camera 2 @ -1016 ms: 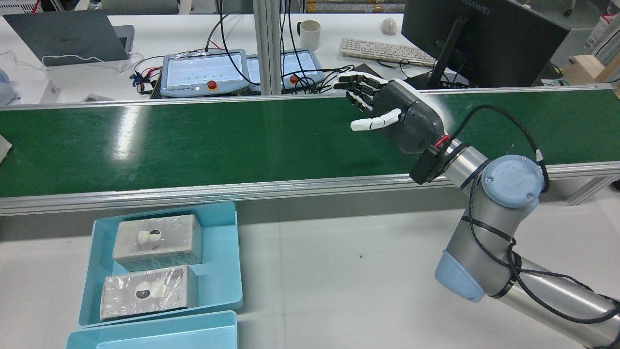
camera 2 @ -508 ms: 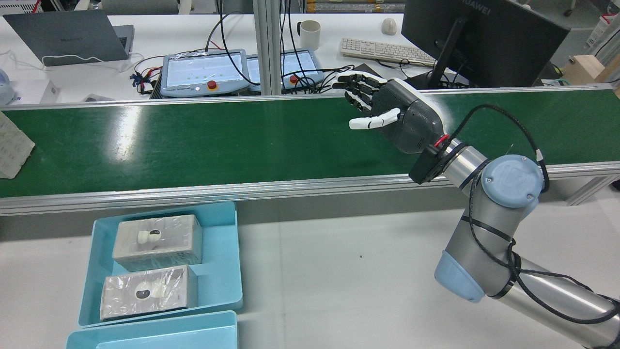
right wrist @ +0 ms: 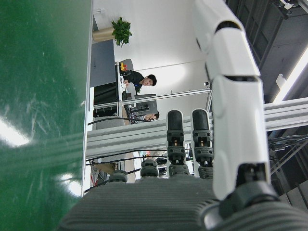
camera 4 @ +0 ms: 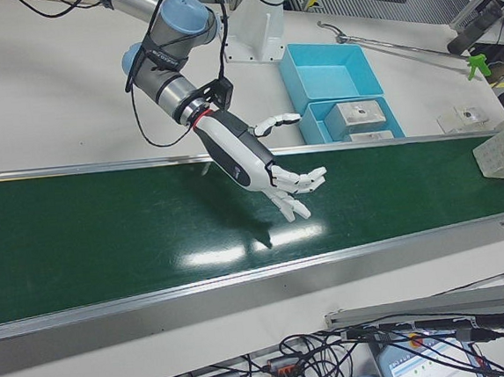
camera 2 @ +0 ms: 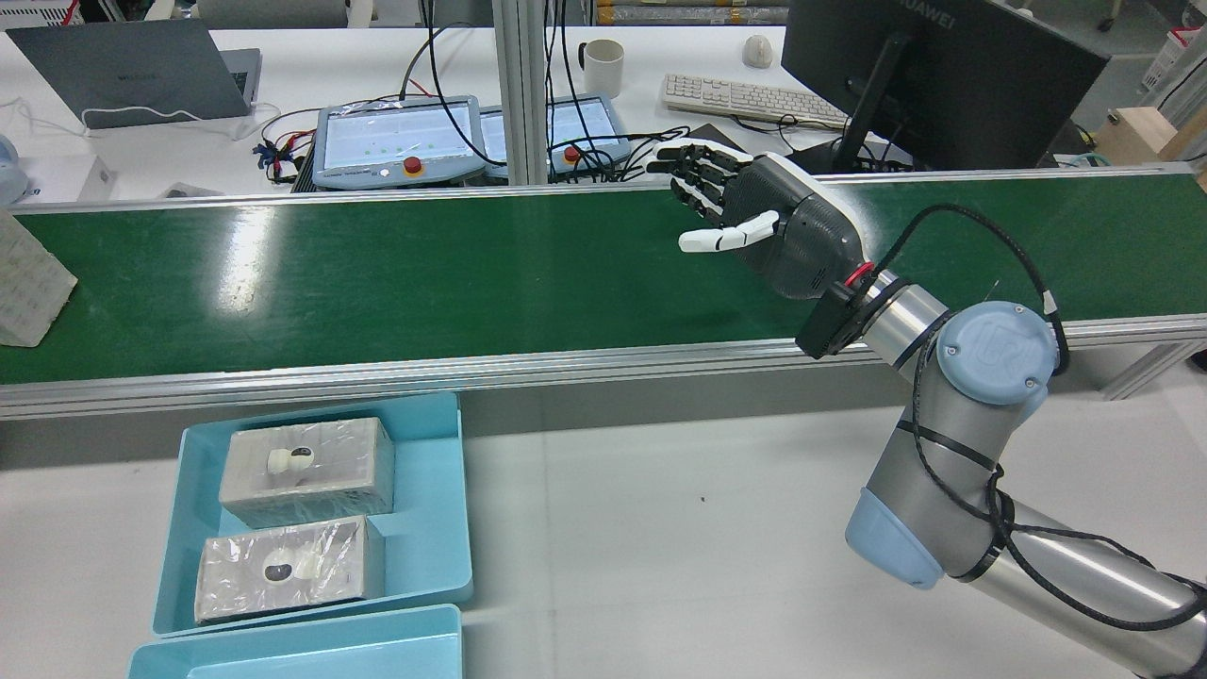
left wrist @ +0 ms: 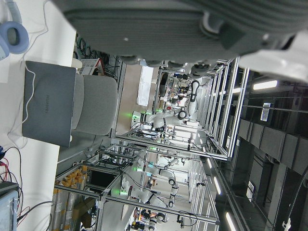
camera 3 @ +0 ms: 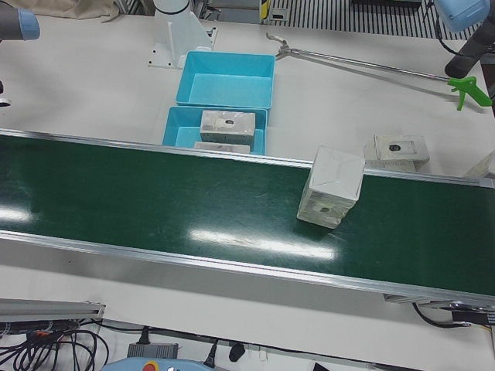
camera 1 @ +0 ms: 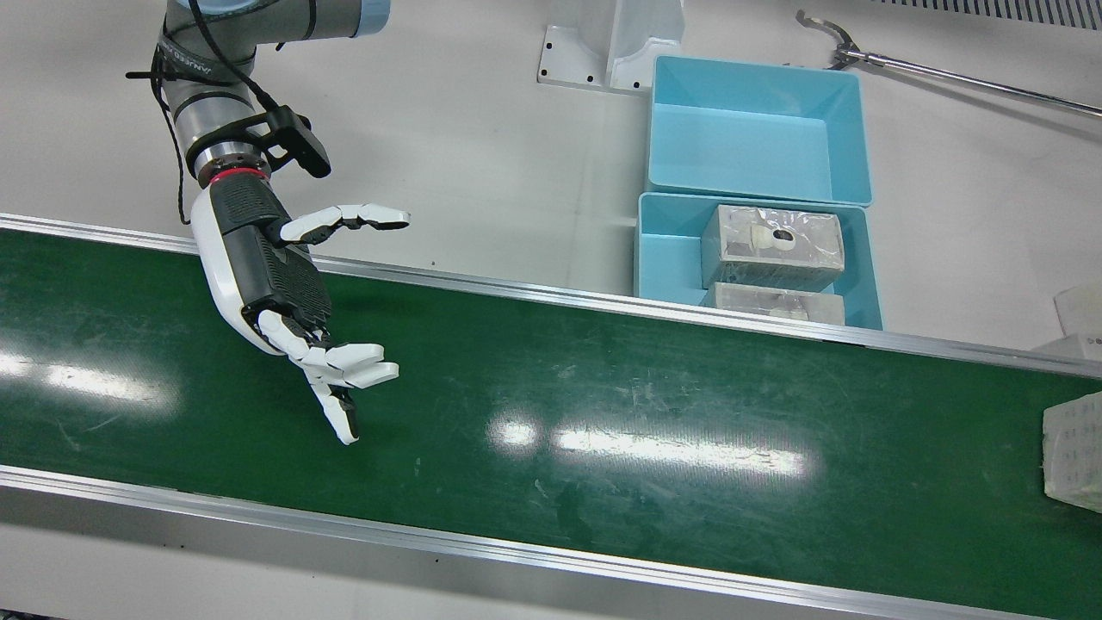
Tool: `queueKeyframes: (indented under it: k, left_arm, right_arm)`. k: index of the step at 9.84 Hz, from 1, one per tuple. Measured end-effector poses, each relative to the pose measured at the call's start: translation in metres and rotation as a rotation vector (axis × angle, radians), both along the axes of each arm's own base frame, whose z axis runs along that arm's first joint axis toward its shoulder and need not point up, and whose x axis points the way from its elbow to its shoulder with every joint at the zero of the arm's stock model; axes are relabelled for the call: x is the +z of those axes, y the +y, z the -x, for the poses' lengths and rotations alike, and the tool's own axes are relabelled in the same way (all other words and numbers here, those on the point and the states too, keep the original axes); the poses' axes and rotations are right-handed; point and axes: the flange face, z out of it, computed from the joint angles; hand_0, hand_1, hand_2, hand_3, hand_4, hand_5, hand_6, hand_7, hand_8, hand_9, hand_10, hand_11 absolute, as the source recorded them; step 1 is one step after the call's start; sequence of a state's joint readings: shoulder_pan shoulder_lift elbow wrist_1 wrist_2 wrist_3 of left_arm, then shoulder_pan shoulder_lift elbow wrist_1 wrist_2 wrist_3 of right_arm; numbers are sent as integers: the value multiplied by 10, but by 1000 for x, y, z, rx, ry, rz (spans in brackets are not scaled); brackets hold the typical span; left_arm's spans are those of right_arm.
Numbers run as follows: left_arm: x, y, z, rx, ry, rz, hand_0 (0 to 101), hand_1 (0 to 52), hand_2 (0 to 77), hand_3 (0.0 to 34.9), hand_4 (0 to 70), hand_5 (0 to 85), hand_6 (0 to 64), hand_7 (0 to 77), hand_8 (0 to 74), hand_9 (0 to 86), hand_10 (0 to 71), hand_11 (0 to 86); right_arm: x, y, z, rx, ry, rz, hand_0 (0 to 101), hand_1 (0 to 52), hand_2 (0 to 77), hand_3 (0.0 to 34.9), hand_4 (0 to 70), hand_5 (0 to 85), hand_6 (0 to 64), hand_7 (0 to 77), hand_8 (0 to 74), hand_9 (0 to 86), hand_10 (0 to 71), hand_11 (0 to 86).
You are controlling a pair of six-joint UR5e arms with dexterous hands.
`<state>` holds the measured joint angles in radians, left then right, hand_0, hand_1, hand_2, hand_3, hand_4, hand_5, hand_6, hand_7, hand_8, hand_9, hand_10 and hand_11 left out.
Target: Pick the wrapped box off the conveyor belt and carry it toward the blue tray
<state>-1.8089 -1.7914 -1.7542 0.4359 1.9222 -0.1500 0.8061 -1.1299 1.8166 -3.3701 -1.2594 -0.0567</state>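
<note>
**Open right hand above the belt; wrapped box at the far end**

A long green conveyor belt (camera 2: 424,273) with aluminium side rails crosses a white surface (camera 2: 660,528); beyond it in the rear view stand desks with a laptop (camera 2: 132,71), two teach pendants (camera 2: 396,141), a keyboard (camera 2: 750,97) and a monitor (camera 2: 943,75).

The wrapped box (camera 3: 331,187) stands on the belt near its end on the robot's left, well apart from the hand. It is a pale, whitish-grey block in clear film, sitting flat but turned at an angle, with a small dark mark low on the face turned to the left-front camera. The rear view shows only part of it at the left edge (camera 2: 28,283), the front view only a part at the right edge (camera 1: 1072,452).

The right hand (camera 1: 297,319) hovers over the belt — fingers (camera 1: 353,366) spread and lightly curved, thumb held apart, nothing in its grasp. Its casing is white with dark grey ribbed panels; a black cable runs back along the arm (camera 2: 971,405).

The left hand shows only in its own view, as a blurred grey casing (left wrist: 183,29) at the top edge; whether it is open or closed cannot be told.

On the robot's side of the belt lies the blue tray (camera 2: 429,528), holding two film-wrapped grey boxes (camera 2: 306,467) side by side — each with a small white-and-dark item showing on top. A second blue tray (camera 1: 758,129) touches it, and a grabber tool (camera 3: 371,66) lies further along the surface.
</note>
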Motion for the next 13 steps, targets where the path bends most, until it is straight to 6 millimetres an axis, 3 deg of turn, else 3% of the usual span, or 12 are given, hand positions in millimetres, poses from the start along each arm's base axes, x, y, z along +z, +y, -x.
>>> queueKeyframes:
  k: [3, 6, 9, 10, 11, 13]
  left_arm:
    - [0, 0, 0, 0, 0, 0, 0, 0, 11, 0, 0, 11, 0, 5, 5, 0, 5, 5]
    - [0, 0, 0, 0, 0, 0, 0, 0, 11, 0, 0, 11, 0, 5, 5, 0, 5, 0]
    - [0, 0, 0, 0, 0, 0, 0, 0, 11, 0, 0, 11, 0, 5, 5, 0, 5, 0]
    - [0, 0, 0, 0, 0, 0, 0, 0, 11, 0, 0, 11, 0, 5, 5, 0, 5, 0]
    - [0, 0, 0, 0, 0, 0, 0, 0, 11, 0, 0, 11, 0, 5, 5, 0, 0, 0]
    - [0, 0, 0, 0, 0, 0, 0, 0, 11, 0, 0, 11, 0, 5, 5, 0, 5, 0]
  right_arm:
    - [-1, 0, 1, -2, -2, -2, 502, 180, 185, 85, 185, 267, 98, 273, 16, 76, 5, 16]
    - [-2, 1, 1, -3, -5, -4, 503, 180, 196, 110, 185, 267, 98, 284, 16, 76, 0, 16]
    - [-4, 0, -2, 2, -8, -6, 509, 180, 191, 96, 180, 267, 98, 273, 16, 76, 0, 16]
    - [-5, 0, -5, 6, -6, -6, 509, 180, 175, 73, 153, 251, 71, 240, 0, 38, 0, 16]
    - [-5, 0, -10, 12, 2, -1, 510, 218, 213, 63, 158, 284, 71, 235, 0, 38, 0, 16]
    - [-4, 0, -29, 36, 46, 41, 533, 218, 229, 68, 175, 322, 87, 278, 0, 49, 0, 16]
